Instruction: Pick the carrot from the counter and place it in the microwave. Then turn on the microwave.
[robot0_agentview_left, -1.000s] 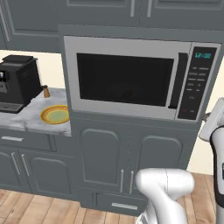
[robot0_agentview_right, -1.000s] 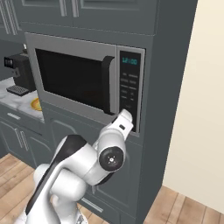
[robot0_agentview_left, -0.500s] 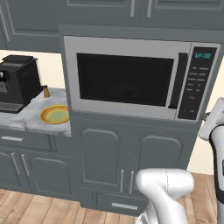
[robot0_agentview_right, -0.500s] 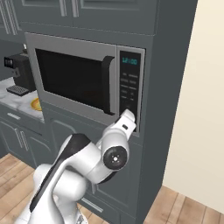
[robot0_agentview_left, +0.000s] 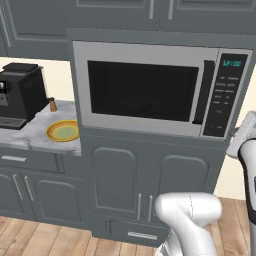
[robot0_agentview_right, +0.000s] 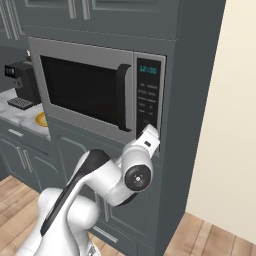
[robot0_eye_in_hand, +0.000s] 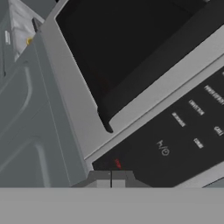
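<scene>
A black coffee machine (robot0_agentview_left: 20, 95) stands at the left edge of the frame, with a small brown shaker (robot0_agentview_left: 52, 104) just to its right and a round yellow-rimmed plate (robot0_agentview_left: 63, 131) lying flat below the shaker, left of centre. Dark grey cabinet doors (robot0_agentview_left: 145, 175) fill the lower middle, more cabinets (robot0_agentview_left: 115, 12) run along the top, and a wooden floor (robot0_agentview_left: 60, 240) spans the bottom. A cream wall (robot0_agentview_right: 225, 115) occupies the right side of the right base view.

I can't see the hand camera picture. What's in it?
The shut pincer sits right at the bottom of the microwave's black keypad, beside a small red mark. The dark door handle runs slantwise above.
</scene>
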